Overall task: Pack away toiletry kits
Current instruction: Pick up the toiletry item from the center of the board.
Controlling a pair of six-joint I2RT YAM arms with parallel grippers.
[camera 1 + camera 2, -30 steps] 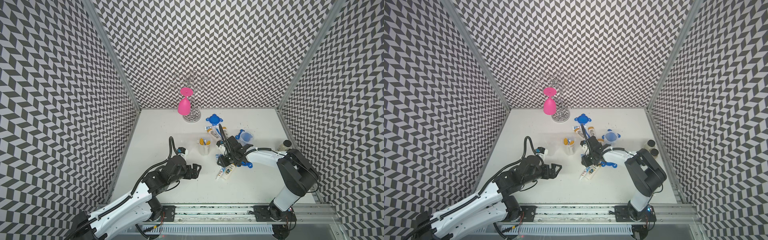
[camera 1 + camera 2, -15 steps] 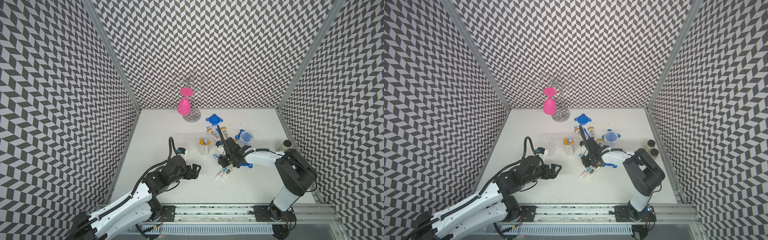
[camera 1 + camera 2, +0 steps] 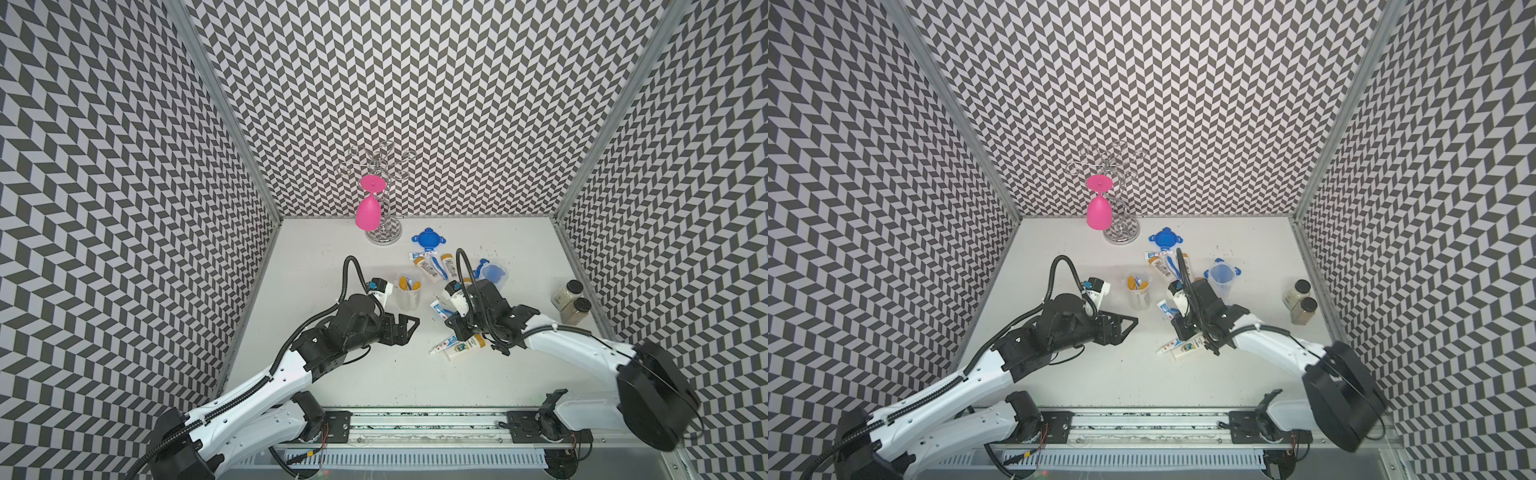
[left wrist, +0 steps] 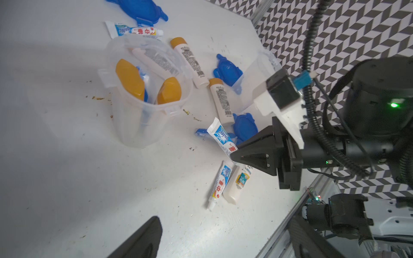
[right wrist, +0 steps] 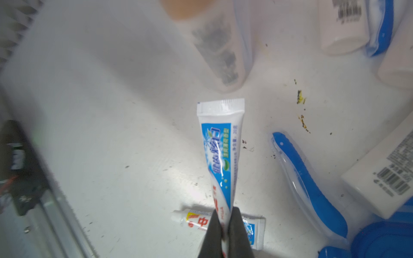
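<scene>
Chevron-walled cell, white bench point(image 3: 395, 386): right end effector point(image 5: 224, 225) is clamping the small white-blue toothpaste tube point(image 5: 220, 152) at its cap end, crimp tilting up. Left end effector point(image 3: 409, 326) is hovering near, jaws apart. Suggest passing the crimp end to the left gripper, then lowering cap-first into the open clear plastic jar point(image 4: 138, 129).
</scene>
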